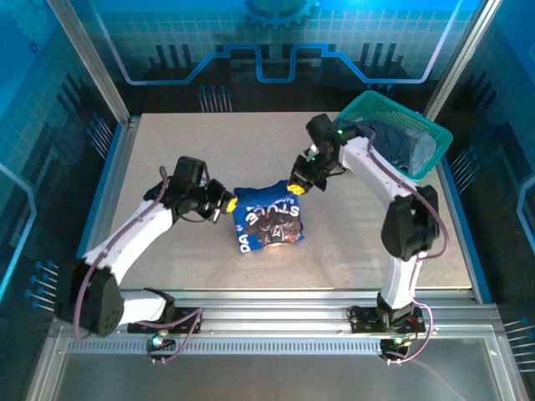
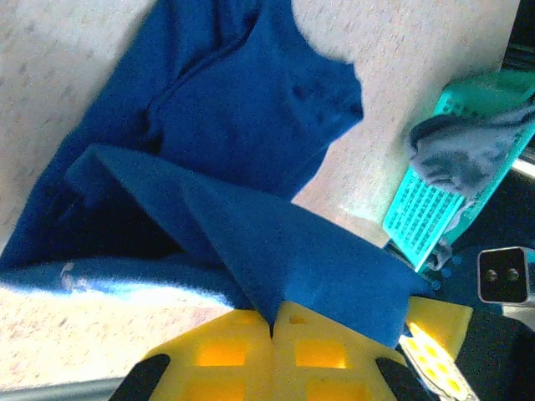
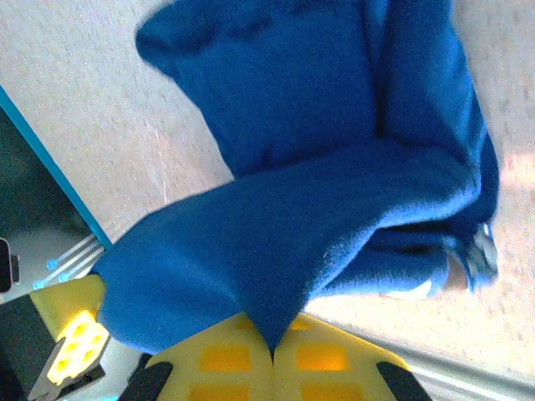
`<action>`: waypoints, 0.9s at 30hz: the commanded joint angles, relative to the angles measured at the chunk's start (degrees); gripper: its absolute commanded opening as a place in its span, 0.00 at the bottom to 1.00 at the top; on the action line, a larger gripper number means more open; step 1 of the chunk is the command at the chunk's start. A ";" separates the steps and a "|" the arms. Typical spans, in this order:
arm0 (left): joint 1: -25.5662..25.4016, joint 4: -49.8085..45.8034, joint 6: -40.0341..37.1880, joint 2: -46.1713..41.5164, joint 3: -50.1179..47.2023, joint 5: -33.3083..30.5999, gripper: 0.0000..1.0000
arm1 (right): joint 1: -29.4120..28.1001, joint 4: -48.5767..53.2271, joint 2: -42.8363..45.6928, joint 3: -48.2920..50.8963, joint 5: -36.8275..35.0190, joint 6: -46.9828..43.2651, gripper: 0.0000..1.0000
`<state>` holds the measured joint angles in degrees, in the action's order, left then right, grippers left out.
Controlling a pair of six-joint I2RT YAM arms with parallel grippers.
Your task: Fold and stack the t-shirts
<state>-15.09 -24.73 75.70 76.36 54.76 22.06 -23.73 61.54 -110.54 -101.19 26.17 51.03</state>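
1. Tabletop (image 1: 167,167), pale and speckled, lies beneath the royal blue t-shirt (image 1: 267,219), which sits crumpled near its middle with white lettering showing.
2. Teal mesh basket (image 1: 428,160) stands well to the right of that t-shirt and beyond it.
3. Grey-blue t-shirts (image 1: 401,142) lie heaped in the basket, with some cloth draped over its rim. How many there are cannot be told.
4. Left gripper (image 1: 224,203) is at the blue t-shirt's left edge, its yellow pads pressed together on a fold of the cloth.
5. Right gripper (image 1: 298,185) is at the blue t-shirt's far right corner, its pads likewise closed and pinching a raised fold.
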 commanded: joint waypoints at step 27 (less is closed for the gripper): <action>-1.52 8.20 -11.56 24.36 15.78 -0.23 0.33 | -4.49 -15.54 -7.39 4.11 -10.53 0.71 0.15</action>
<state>-16.62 -17.30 66.48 97.89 65.08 21.87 -29.30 43.88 -113.32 -93.65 16.86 49.93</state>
